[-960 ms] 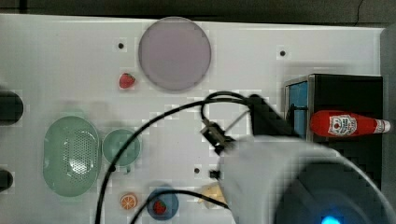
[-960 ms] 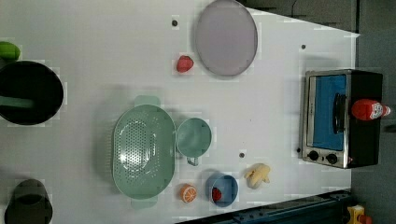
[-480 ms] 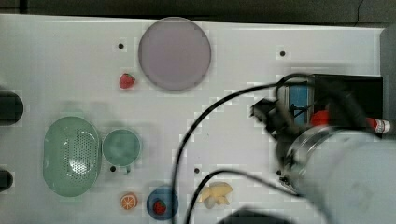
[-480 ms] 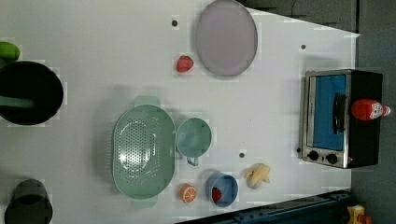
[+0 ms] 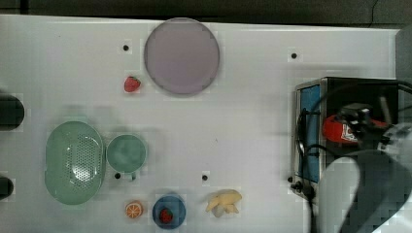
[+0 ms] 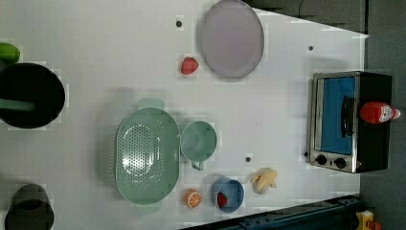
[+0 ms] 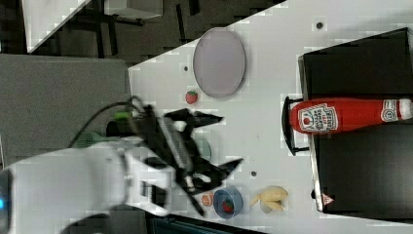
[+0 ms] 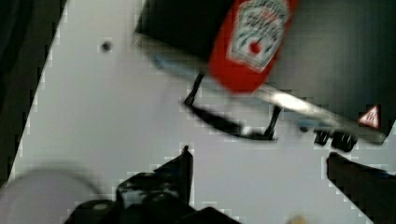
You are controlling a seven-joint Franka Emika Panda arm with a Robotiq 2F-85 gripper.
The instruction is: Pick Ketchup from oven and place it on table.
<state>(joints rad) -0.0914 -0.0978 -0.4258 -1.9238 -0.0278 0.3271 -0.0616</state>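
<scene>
While the gripper (image 7: pixel 214 144) hangs with fingers spread wide | ketchup (image 7: pixel 341 115) lies flat on oven (image 7: pixel 360 146) top ahead | long axis runs front-to-back, base overhanging door

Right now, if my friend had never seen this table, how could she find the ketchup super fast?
Look for the oven, the box with a blue glass door at the left view's right edge of the white table. The ketchup lies on its black top, above the door handle. It is a long red bottle with a white label, much bigger than the little red strawberries down on the table.
</scene>
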